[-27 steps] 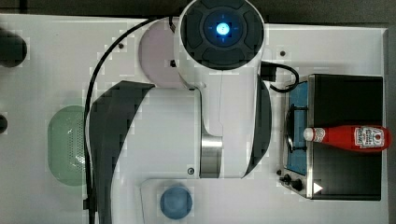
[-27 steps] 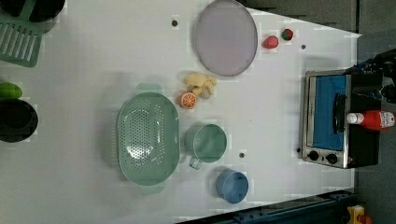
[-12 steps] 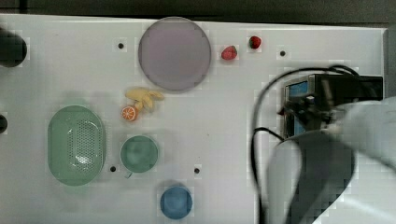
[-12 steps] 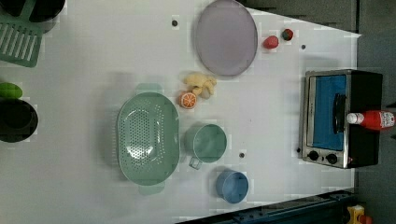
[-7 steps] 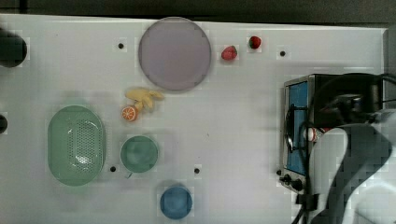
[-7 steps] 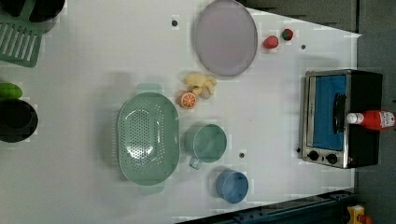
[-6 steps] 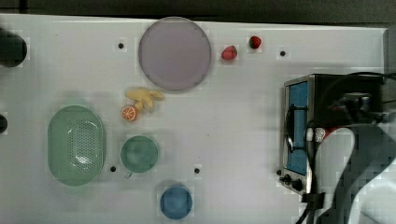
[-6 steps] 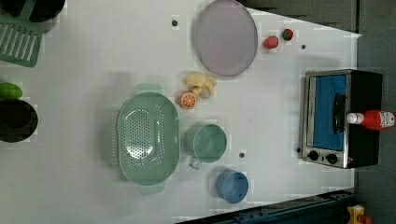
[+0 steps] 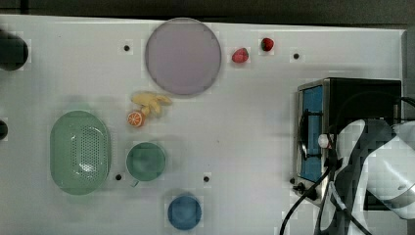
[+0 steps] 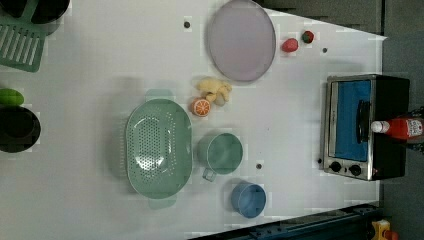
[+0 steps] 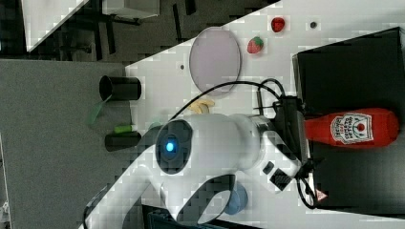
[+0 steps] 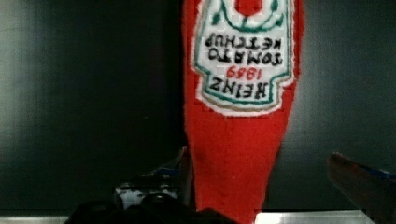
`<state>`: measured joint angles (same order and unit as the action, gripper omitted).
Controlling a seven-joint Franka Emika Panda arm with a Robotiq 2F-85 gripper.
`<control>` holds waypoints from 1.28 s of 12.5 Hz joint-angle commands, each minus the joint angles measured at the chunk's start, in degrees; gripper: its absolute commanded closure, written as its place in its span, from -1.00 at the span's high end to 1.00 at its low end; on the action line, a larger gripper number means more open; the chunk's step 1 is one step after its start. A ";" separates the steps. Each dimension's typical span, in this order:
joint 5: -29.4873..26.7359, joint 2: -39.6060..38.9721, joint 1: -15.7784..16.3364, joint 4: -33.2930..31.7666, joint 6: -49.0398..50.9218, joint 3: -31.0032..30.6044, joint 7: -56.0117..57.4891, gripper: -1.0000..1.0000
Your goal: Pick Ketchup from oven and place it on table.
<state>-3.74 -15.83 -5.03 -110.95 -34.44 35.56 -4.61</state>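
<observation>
One ketchup bottle (image 12: 238, 121) lies on its side on the black roof of the oven (image 11: 353, 81), its white cap at the oven's front edge, as the left view has it. In the wrist view the gripper (image 12: 261, 177) hangs just above the bottle with its jaws wide apart, one finger (image 12: 180, 163) at one flank of the red neck and the other (image 12: 359, 175) well off the other flank; nothing is clasped. The bottle's label reads upside down there.

The right view sets the white arm (image 11: 210, 148) over the table (image 11: 267, 52), its dark wrist reaching the neck end of the bottle. In the top view the arm covers most of the oven roof, so just the white cap (image 9: 323, 141) peeps out beside the blue glass door. The left view gives the whole bottle, the door handle and two knobs (image 10: 345, 168).
</observation>
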 commanded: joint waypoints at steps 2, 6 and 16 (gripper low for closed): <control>-1.14 -1.46 -1.62 3.60 -4.88 0.33 1.44 1.00; -3.82 -4.08 -2.16 3.34 -4.77 0.36 1.44 1.00; -1.45 3.85 4.35 11.53 10.37 -4.35 1.45 0.20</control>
<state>-4.42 -16.98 -5.75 -102.45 -25.70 33.38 -4.61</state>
